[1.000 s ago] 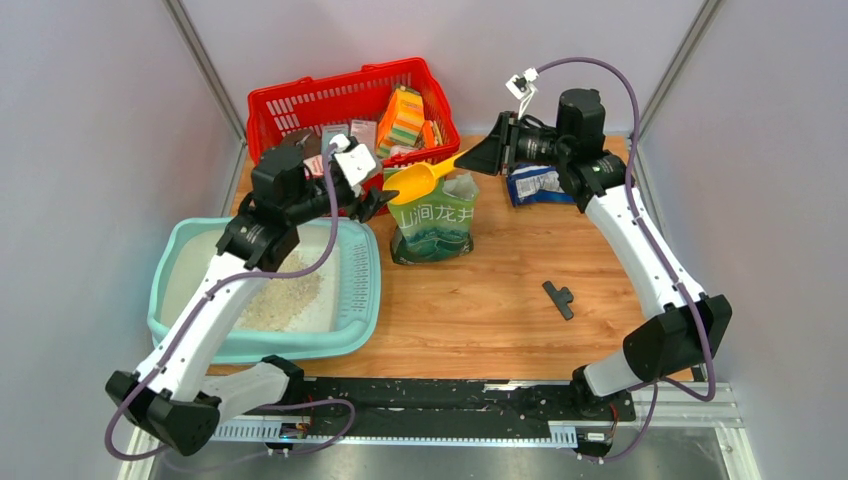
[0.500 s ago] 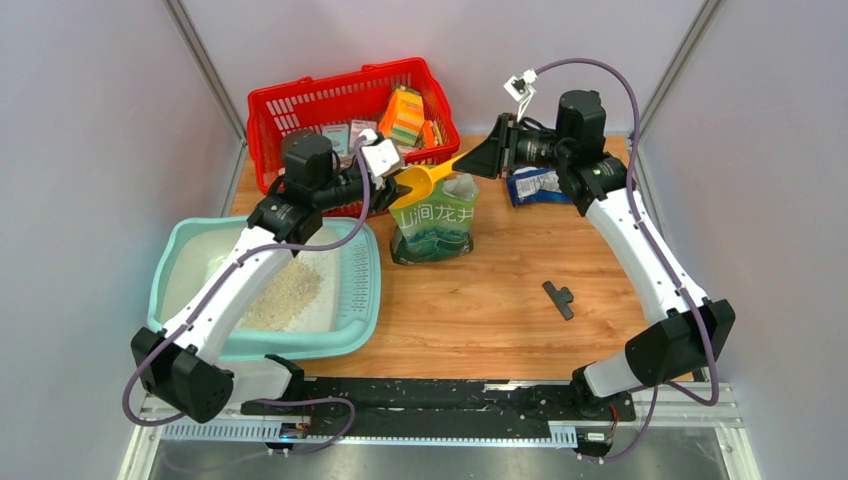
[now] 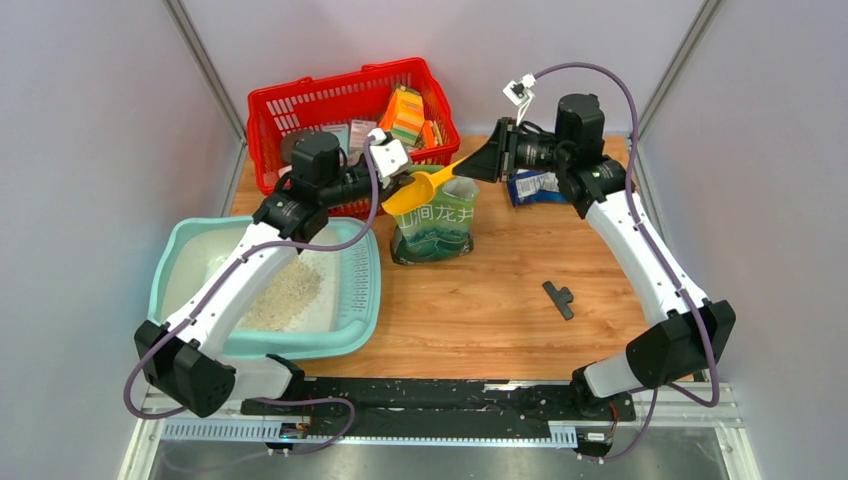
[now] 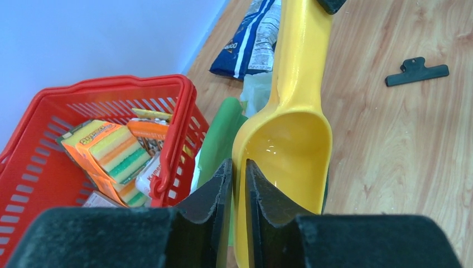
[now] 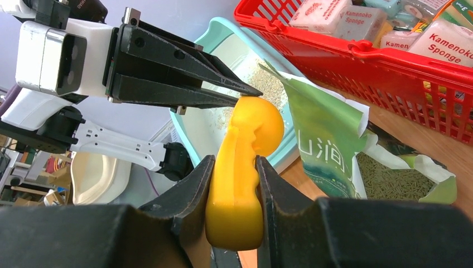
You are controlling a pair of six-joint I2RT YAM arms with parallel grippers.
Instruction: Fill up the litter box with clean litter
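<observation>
the step in hand is looking like a hand-over of the empty yellow plastic scoop (image 3: 418, 187) between the arms, ahead of a dip into the green printed bag (image 3: 435, 225). the right gripper (image 5: 234, 164) is clamping the scoop's handle between its two fingers. the left gripper (image 4: 237, 164) is pinching the side wall of the scoop's bowl, its jaws pressed to a thin slit with the yellow rim between them. the bowl is showing no grains.

in the top view the scoop is hovering just above the bag's open mouth, handle pointing toward 2 o'clock. the left arm is reaching from 7 o'clock across the large pale teal plastic litter box (image 3: 362, 285), wrist aiming toward 3 o'clock. the right arm is rising from 5 o'clock, wrist turned toward 9 o'clock.

the litter box is sitting at 8 o'clock on the table, and the clean litter (image 3: 285, 290), pale beige grains, is lying in a loose heap covering only part of its white floor, so filling is looking unfinished.

next, one gripper probably needs to let go. a rim pinch is likely letting the scoop swing, so a slow release is seeming wise.
</observation>
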